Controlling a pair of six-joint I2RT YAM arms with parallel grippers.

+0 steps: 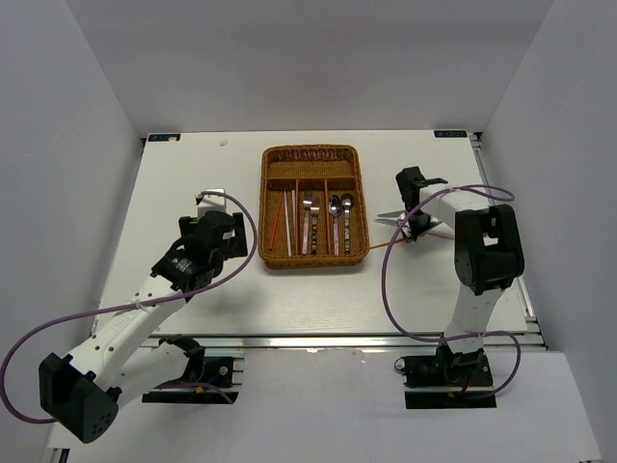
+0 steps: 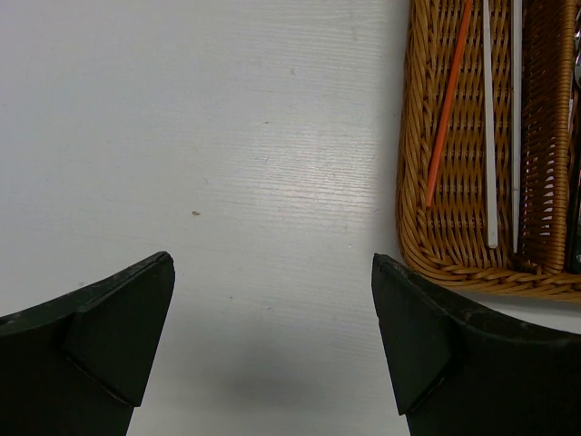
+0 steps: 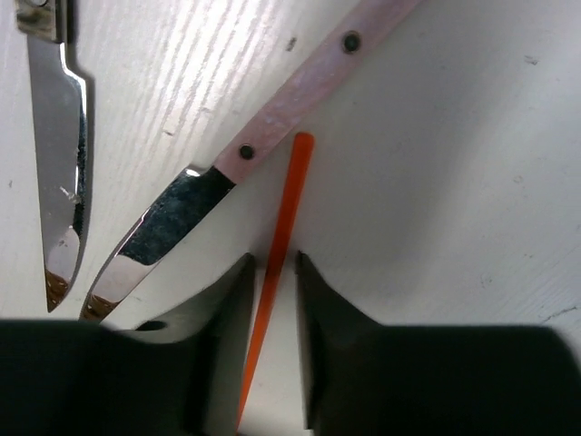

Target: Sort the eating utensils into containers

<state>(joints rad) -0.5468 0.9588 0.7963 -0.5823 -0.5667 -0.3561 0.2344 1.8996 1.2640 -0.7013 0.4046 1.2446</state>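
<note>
A red chopstick [image 3: 290, 182] lies on the white table to the right of the wicker tray [image 1: 312, 151]. My right gripper [image 3: 274, 259] straddles it, jaws narrowly apart, with a thin gap on each side of the stick. Next to it lie a pink-handled utensil [image 3: 300, 91] and a silver blade-like piece [image 3: 59, 163]. The tray's long sections hold a red chopstick [image 2: 448, 100], white chopsticks [image 2: 489, 136], forks and spoons [image 1: 339, 207]. My left gripper [image 2: 272, 259] is wide open over bare table left of the tray's near corner [image 2: 427, 245].
The tray's wide far section [image 1: 310, 168] holds nothing that I can make out. Grey walls close in the table [image 1: 193, 193] on three sides. The right arm's purple cable [image 1: 390, 289] loops over the table right of the tray.
</note>
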